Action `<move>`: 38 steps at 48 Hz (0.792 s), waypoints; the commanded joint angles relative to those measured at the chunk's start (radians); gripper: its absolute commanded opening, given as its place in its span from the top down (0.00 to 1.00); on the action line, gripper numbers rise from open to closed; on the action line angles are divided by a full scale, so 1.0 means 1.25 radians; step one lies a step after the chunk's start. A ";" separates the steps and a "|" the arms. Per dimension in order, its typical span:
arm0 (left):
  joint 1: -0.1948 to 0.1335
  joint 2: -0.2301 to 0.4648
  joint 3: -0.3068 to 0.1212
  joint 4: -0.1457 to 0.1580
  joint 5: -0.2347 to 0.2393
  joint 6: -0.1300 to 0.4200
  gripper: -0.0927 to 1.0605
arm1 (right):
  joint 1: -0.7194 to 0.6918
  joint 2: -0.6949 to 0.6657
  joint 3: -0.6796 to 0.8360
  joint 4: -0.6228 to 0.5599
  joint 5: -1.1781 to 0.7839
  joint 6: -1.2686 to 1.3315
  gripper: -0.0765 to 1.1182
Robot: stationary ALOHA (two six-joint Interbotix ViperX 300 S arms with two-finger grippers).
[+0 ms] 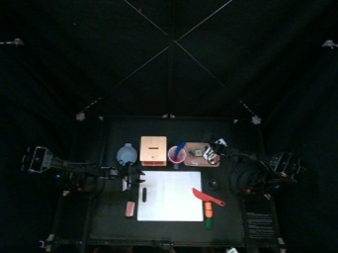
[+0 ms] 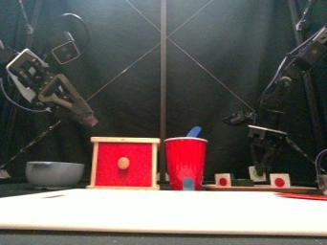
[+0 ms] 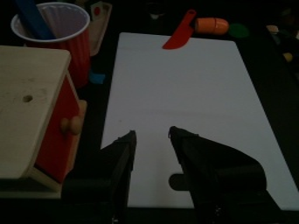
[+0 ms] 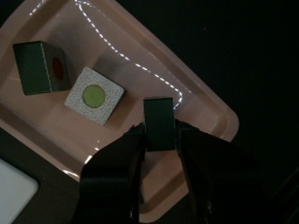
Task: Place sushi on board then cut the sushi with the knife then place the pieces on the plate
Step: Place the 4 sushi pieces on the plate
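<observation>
while the right gripper [image 4: 160,131] was clamped on one dark green toy sushi block [image 4: 159,109], low in the frame's centre over the flat pink tray [image 4: 187,92], two further blocks [image 4: 38,66] [image 4: 96,94] lay at upper left on that tray. left gripper [image 3: 152,133]: jaws apart, empty, over white cutting board [image 3: 187,96]. red toy knife [image 3: 179,33]: top centre, at board's edge.

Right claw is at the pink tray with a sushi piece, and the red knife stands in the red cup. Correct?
No: the red knife lies at the white cutting board's edge; the red cup holds only the blue knife (left wrist view). The right claw is at the pink tray with a sushi piece.
</observation>
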 commanded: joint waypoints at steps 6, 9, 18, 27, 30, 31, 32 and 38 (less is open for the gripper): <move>0.001 -0.001 -0.009 -0.001 -0.004 0.000 0.26 | -0.005 0.005 -0.004 0.016 -0.027 0.001 0.28; 0.002 0.000 -0.009 -0.001 -0.004 0.000 0.26 | -0.005 0.005 -0.006 0.017 -0.025 0.001 0.26; 0.001 0.000 -0.006 -0.001 -0.004 0.000 0.26 | 0.000 -0.032 -0.009 0.012 -0.007 0.000 0.25; 0.001 -0.001 0.002 -0.001 0.005 -0.001 0.26 | 0.069 -0.094 -0.006 0.012 0.004 -0.001 0.25; 0.001 -0.001 0.006 -0.001 0.010 -0.004 0.26 | 0.097 -0.113 -0.007 0.012 0.001 -0.001 0.25; 0.001 -0.001 0.007 -0.002 0.011 -0.004 0.26 | 0.112 -0.121 -0.007 0.012 -0.001 -0.001 0.25; 0.001 0.000 0.009 -0.002 0.011 -0.004 0.26 | 0.119 -0.128 -0.007 0.011 -0.005 -0.001 0.25; 0.002 -0.001 0.011 -0.018 0.011 -0.004 0.26 | 0.167 -0.150 -0.005 0.010 -0.023 0.001 0.25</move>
